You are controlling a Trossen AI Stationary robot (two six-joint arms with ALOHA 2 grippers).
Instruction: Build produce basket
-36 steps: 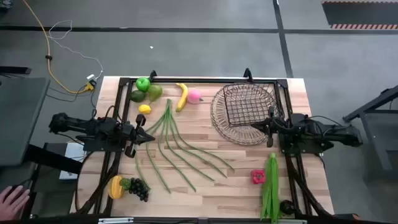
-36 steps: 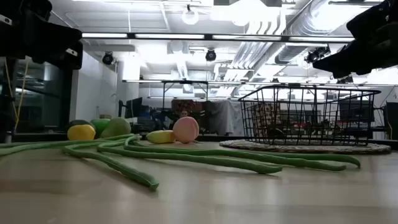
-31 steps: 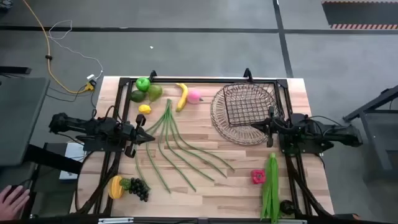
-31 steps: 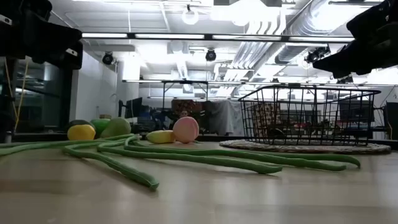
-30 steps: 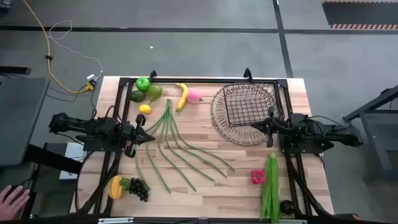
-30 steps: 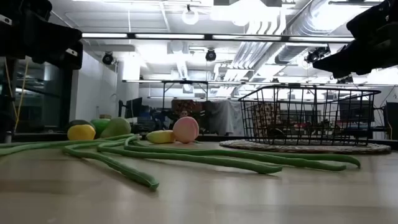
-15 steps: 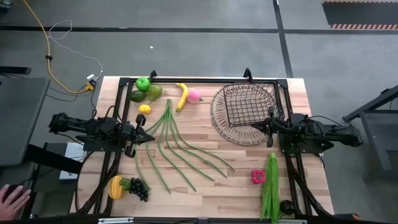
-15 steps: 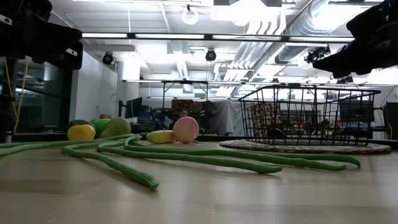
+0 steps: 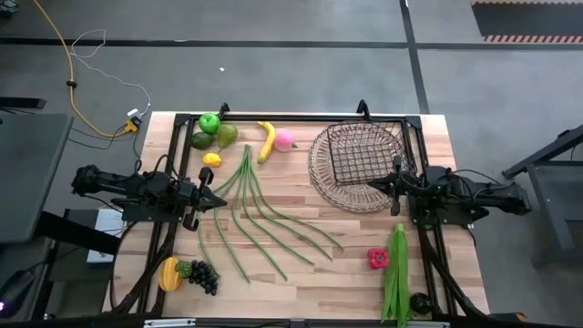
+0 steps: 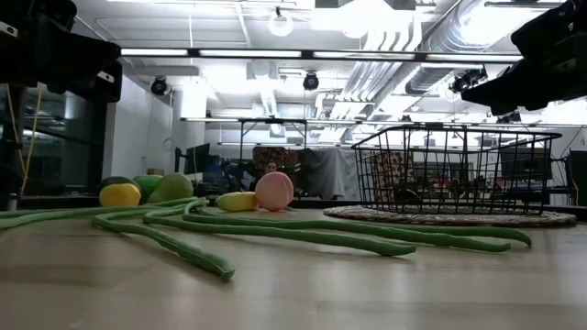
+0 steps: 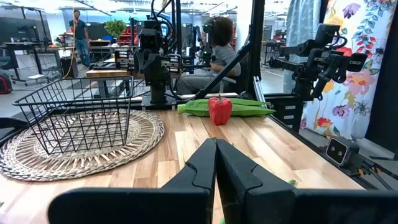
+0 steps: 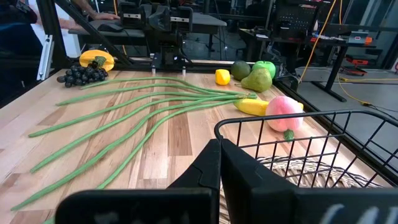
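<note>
Wooden slatted table (image 9: 301, 264), seen from above. Along the near edge lie dark grapes (image 9: 202, 276) touching an orange-yellow fruit (image 9: 170, 272) at left, and at right a red pepper (image 9: 378, 259) just beside flat leafy greens (image 9: 397, 273). Mid-table, long green beans (image 9: 260, 214) fan out as thin curved strands from a common stem end; they lie between the two arms. The left gripper (image 9: 221, 200) is over the leftmost strands of the beans, fingers pressed together and empty; the right gripper (image 9: 370, 186) is over the near rim of the basket (image 9: 360, 164), fingers likewise together and empty. The basket is a black wire grid sitting on a round woven mat (image 10: 454, 216), at the far right of the table, with nothing inside. Along the far edge, left of the basket: pink peach (image 9: 285, 139), banana (image 9: 267, 140), lemon (image 9: 211, 159), pear (image 9: 226, 135), avocado (image 9: 201, 140) and green apple (image 9: 209, 122), clustered closely. A black frame (image 9: 291, 118) borders the far edge.
</note>
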